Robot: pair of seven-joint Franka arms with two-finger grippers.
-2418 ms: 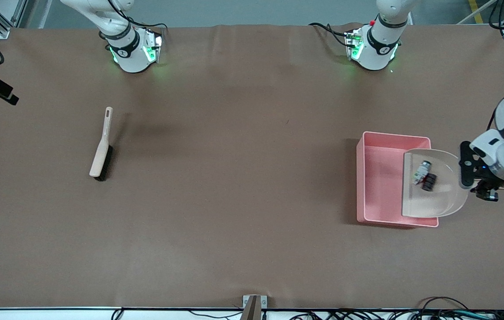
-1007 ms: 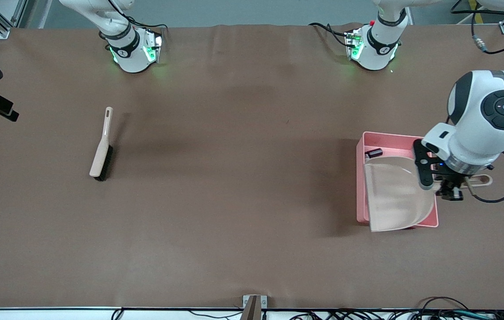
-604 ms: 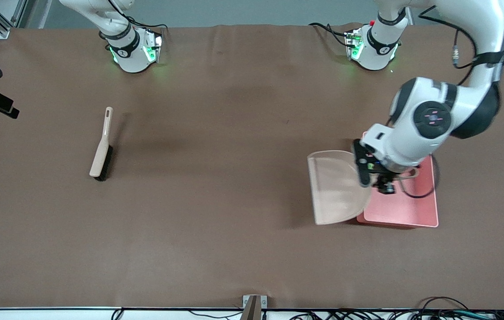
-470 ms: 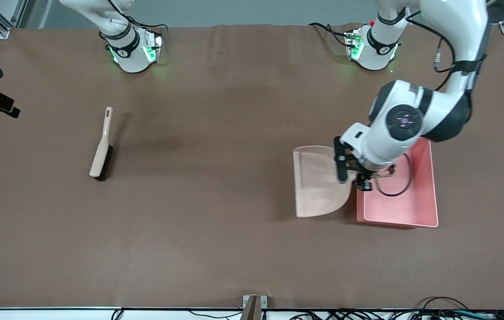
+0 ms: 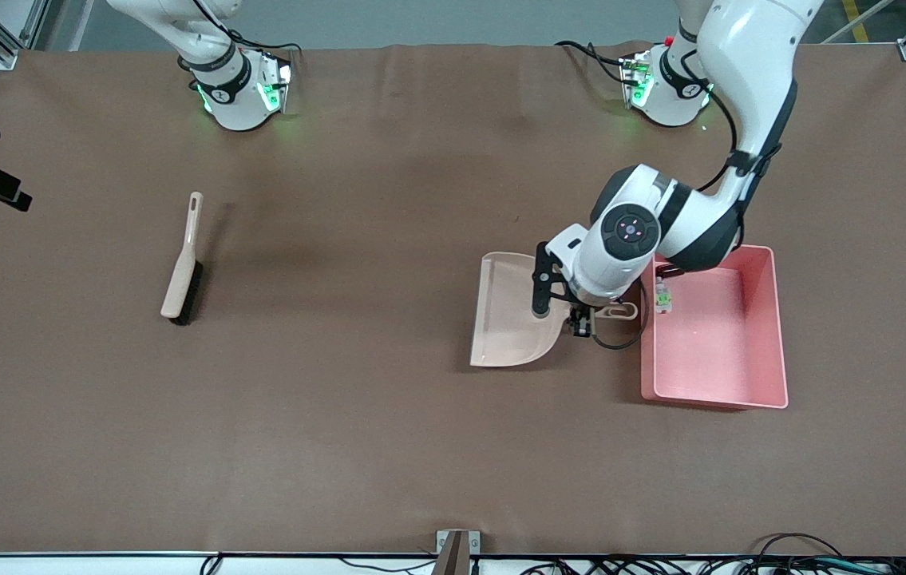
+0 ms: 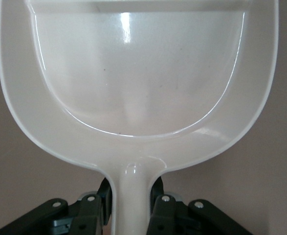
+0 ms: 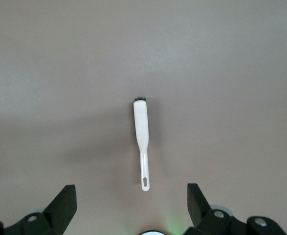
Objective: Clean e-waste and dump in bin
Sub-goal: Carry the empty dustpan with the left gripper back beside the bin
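The pink bin [image 5: 740, 351] stands toward the left arm's end of the table. One white-grey e-waste part [image 5: 664, 297] lies inside it by the wall; the black block is hidden. My left gripper [image 5: 580, 310] is shut on the handle of the beige dustpan [image 5: 510, 313] and holds it low over the table beside the bin. In the left wrist view the dustpan [image 6: 138, 73] is empty and its handle sits between my left gripper's [image 6: 132, 208] fingers. My right gripper [image 7: 131, 210] is open and empty, high over the brush [image 7: 142, 142], and waits.
The beige brush with black bristles [image 5: 181, 267] lies toward the right arm's end of the table. The left arm's elbow [image 5: 660, 224] hangs over the bin's corner. Brown cloth covers the table [image 5: 357, 399].
The left arm tipped the dustpan over the bin and the e-waste left the pan. It then carried the empty dustpan out over the table toward the middle. The right arm has moved only a little.
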